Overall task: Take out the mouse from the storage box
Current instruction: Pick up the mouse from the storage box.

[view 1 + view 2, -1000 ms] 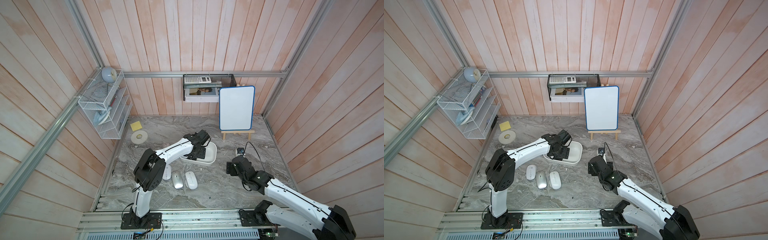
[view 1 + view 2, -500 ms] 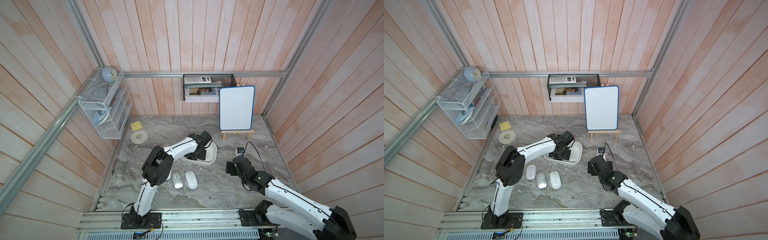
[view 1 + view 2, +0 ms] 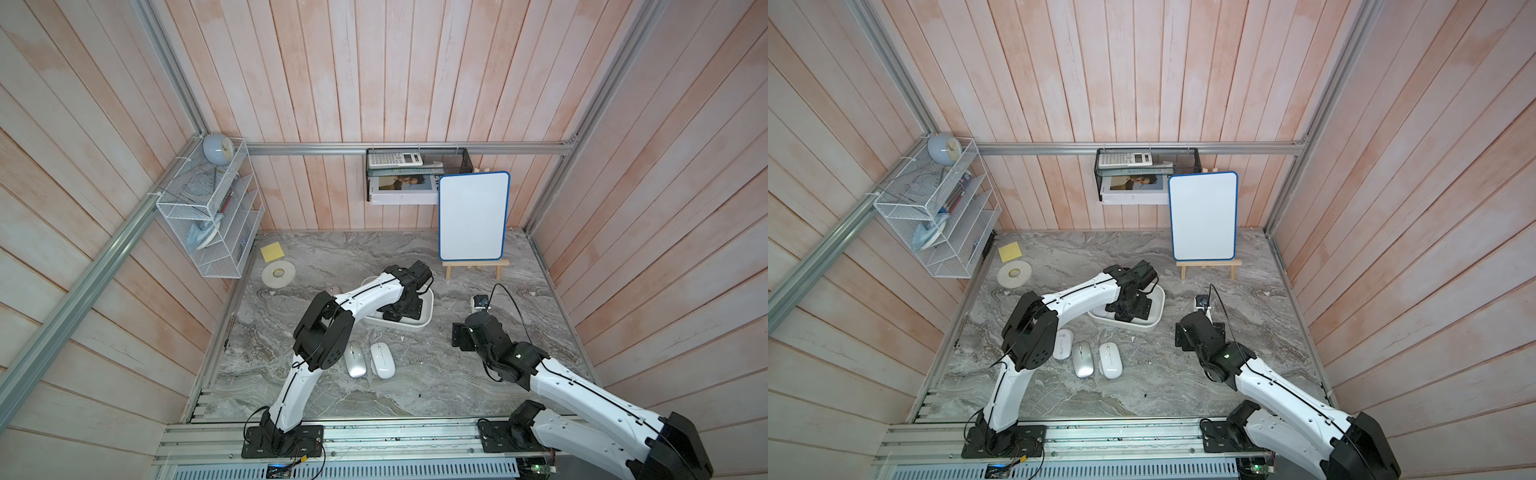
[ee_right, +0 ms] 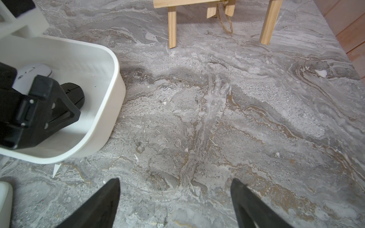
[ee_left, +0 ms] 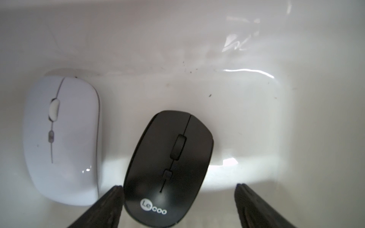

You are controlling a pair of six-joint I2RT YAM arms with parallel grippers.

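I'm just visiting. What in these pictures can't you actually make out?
Both top views: the left arm covers most of the storage box; its mice are unseen there.
Left wrist view: the bottom edge cuts off the rear of the black mouse; whether the open left hand touches it is unclear.
Right wrist view: the left hand hides most of the white mouse and black mouse.
Wire rack: contents too small to name.

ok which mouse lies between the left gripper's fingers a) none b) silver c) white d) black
d: the left wrist view shows the black mouse between the jaws of the open left gripper, with the white mouse lying beside it in the storage box.
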